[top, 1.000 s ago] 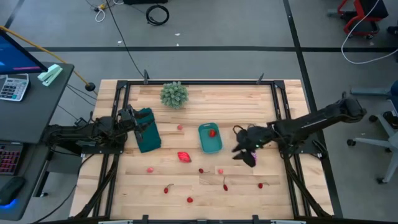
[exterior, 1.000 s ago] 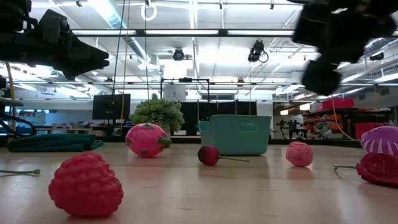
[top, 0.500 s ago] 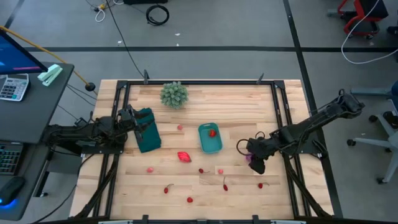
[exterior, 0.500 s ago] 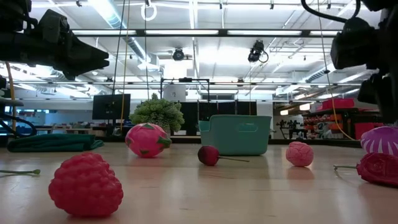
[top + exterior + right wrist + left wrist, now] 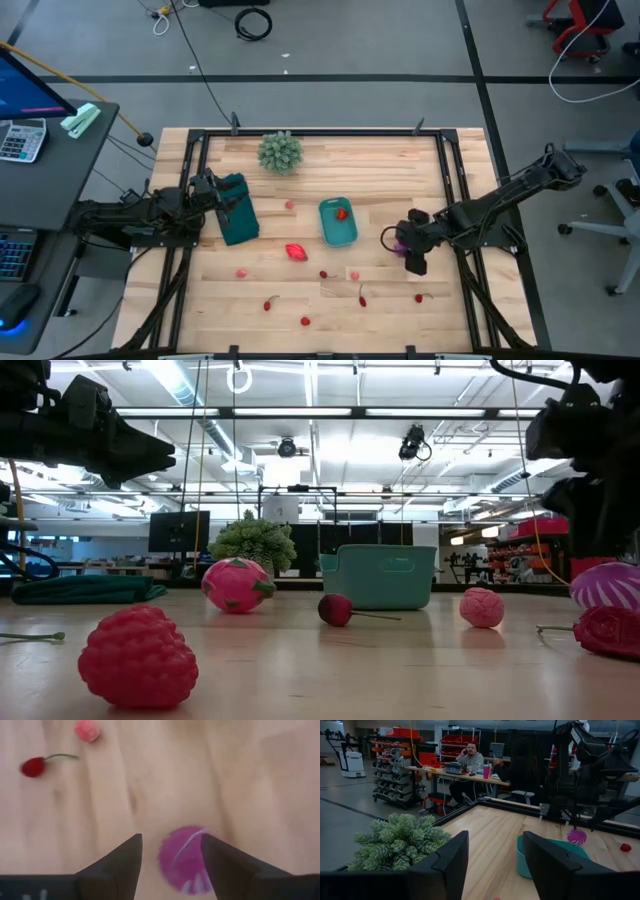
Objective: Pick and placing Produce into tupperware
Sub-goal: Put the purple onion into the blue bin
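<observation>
The teal tupperware [image 5: 337,224] stands mid-table with one red piece [image 5: 342,213] inside. Small red and pink produce lies scattered on the wood: a red fruit [image 5: 295,251], cherries [image 5: 325,274] and pink berries [image 5: 241,271]. A purple ball [image 5: 186,859] rests on the table right of the tub. My right gripper [image 5: 171,839] points steeply down over it, open, one finger on either side. I cannot tell whether a finger touches it. My left gripper [image 5: 496,836] waits open and level at the table's left edge.
A spiky pale-green plant ball [image 5: 280,152] sits at the far edge. A dark green flat piece [image 5: 238,222] lies below my left gripper [image 5: 222,200]. More cherries [image 5: 423,297] lie toward the near edge. People sit at a desk beyond the table [image 5: 470,757].
My right gripper has moved slightly away from the tub toward the table's right side. It has sunk and tipped to point more steeply down, and now stands over the purple ball. The ball has shifted slightly; the other produce has stayed in place.
</observation>
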`<state>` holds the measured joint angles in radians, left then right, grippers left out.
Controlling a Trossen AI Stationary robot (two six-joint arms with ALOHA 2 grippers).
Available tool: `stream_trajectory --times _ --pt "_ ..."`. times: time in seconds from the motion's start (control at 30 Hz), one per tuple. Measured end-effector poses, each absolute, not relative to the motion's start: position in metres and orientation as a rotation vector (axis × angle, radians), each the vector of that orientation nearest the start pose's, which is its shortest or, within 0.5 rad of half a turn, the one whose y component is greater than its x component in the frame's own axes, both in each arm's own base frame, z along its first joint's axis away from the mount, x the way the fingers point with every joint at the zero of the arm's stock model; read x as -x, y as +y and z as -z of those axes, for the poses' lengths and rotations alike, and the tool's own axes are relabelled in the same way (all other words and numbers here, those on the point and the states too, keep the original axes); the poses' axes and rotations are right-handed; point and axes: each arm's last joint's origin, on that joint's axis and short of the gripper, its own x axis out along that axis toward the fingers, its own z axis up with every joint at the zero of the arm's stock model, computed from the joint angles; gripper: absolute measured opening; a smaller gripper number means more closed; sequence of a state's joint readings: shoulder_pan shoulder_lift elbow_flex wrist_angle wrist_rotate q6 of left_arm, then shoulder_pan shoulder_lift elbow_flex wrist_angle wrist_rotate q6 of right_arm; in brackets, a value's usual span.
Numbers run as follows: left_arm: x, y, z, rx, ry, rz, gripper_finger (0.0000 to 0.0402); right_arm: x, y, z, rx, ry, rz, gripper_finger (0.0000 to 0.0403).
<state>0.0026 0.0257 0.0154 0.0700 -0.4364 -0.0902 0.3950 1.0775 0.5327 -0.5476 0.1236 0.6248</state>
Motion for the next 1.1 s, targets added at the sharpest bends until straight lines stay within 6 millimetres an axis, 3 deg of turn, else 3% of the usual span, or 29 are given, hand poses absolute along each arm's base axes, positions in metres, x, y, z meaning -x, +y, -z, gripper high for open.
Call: stream_trajectory --times 0.37,0.93,1.1 --pt "-0.095 0.012 -0.173 0.103 -0.078 -0.436 0.0197 -0.165 0.064 -0.169 -0.28 1.12 0.191 0.0236" --pt "-0.096 0.013 -0.173 0.103 -0.073 -0.436 0.0195 -0.174 0.071 -0.135 -0.359 1.328 0.285 0.0275" --pt "-0.096 0.013 -0.173 0.103 -0.074 -0.436 0.019 -0.174 0.072 -0.133 -0.284 1.352 0.236 0.0273"
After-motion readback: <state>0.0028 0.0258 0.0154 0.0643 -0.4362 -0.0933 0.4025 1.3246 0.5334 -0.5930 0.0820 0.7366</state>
